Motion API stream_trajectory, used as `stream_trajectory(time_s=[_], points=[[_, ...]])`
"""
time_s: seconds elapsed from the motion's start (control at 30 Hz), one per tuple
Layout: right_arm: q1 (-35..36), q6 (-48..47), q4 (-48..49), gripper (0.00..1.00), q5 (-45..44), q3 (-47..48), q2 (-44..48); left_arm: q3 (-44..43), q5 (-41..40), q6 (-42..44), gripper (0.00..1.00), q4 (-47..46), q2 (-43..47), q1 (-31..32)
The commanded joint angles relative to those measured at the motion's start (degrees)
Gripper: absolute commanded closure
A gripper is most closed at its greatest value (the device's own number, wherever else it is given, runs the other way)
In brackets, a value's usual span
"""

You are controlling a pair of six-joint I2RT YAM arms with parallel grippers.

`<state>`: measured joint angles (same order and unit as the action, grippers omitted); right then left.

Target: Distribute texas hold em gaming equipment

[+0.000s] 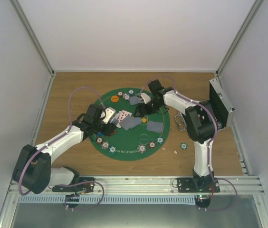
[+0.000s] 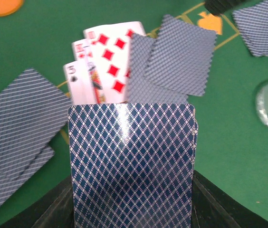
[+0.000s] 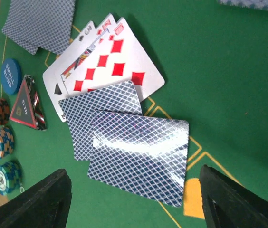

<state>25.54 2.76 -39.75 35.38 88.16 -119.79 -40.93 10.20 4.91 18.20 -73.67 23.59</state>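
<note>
On wooden table, green mat, cards

You had the round green felt mat lying mid-table on the wooden tabletop. White lettering ran along its near rim, too small to read. Yellow lines and a yellow-orange spade mark were printed on the felt. At the right edge of the table the silver metal case lay open with its lid standing up, its black lining facing left, close to the right wall. A small white scrap lay on bare wood just off the mat's near-right rim. An aluminium rail crossed the near edge.
</note>
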Motion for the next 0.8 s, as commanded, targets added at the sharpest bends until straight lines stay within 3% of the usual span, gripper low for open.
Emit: stream_trajectory(time_s=[0.0, 0.27, 0.57, 0.77], points=[[-0.48, 0.65, 2.2, 0.23, -6.61, -1.01, 6.51, -1.75, -0.15, -0.08, 0.45, -2.07, -0.18, 5.12], [-6.5, 7.02, 7.38, 0.16, -21.54, -6.85, 18.64, -8.58, -0.56, -3.95, 0.45, -3.86, -7.16, 17.76], [-19.93, 12.64, 6.58, 0.09, -33.61, -17.09, 34.55, -28.98, 0.51, -4.67, 0.45, -2.04, -26.6, 35.88], [-26.78, 16.24, 7.72, 0.0, -40.69, -26.27, 46.0, -38.91, 2.06, -2.59, 0.45, 2.8, -36.65, 42.78]])
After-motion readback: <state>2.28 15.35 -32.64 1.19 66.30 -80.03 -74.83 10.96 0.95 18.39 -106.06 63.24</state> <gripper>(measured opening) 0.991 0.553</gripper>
